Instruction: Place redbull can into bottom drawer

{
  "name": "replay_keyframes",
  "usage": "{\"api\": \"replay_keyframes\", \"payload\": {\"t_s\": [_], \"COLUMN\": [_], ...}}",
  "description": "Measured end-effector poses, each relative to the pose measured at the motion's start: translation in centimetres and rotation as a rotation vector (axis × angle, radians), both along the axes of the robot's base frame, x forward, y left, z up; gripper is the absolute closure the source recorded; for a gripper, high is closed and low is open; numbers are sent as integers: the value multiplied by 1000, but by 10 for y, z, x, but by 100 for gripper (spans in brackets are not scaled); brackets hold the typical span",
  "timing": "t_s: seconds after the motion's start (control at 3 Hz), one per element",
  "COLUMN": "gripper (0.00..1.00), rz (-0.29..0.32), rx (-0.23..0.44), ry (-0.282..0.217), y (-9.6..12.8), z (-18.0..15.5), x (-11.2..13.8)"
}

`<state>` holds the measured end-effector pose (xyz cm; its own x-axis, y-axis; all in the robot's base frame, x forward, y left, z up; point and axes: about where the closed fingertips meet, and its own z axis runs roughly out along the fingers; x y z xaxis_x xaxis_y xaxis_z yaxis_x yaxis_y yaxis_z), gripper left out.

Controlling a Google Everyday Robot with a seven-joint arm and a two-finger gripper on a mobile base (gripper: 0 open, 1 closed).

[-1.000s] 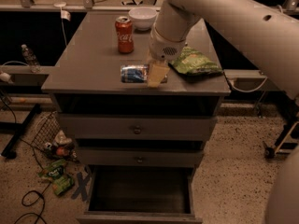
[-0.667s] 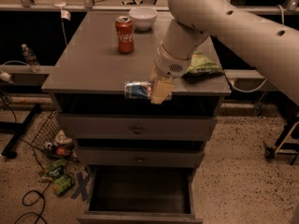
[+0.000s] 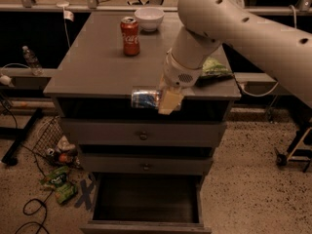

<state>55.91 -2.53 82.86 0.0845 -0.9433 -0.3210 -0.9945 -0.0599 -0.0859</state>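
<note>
The redbull can (image 3: pixel 145 98) is blue and silver and lies on its side in my gripper (image 3: pixel 163 100), which is shut on it. The gripper holds the can in the air just past the front edge of the cabinet top (image 3: pixel 97 77), above the drawers. The bottom drawer (image 3: pixel 146 204) is pulled open below, with a dark wide inside and nothing visible in it. The white arm reaches in from the upper right.
A red Coca-Cola can (image 3: pixel 129 36) and a white bowl (image 3: pixel 149 18) stand at the back of the cabinet top. A green bag (image 3: pixel 214 68) lies at its right. Two shut knobbed drawers (image 3: pixel 142 135) sit above the open one. Litter and cables (image 3: pixel 56 182) lie on the floor at left.
The gripper has carried the can from the cabinet top forward over the front edge and a little lower.
</note>
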Motion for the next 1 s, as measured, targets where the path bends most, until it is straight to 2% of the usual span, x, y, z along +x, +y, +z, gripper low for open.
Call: {"api": "replay_keyframes", "payload": {"t_s": [0.33, 0.67, 1.0], "gripper": [100, 100, 100], "rz": [-57, -105, -187], "rx": [-4, 7, 45], "ry": [-6, -10, 13], "y": [-7, -11, -16], "z": [-14, -36, -85], "x": [-37, -62, -80]}}
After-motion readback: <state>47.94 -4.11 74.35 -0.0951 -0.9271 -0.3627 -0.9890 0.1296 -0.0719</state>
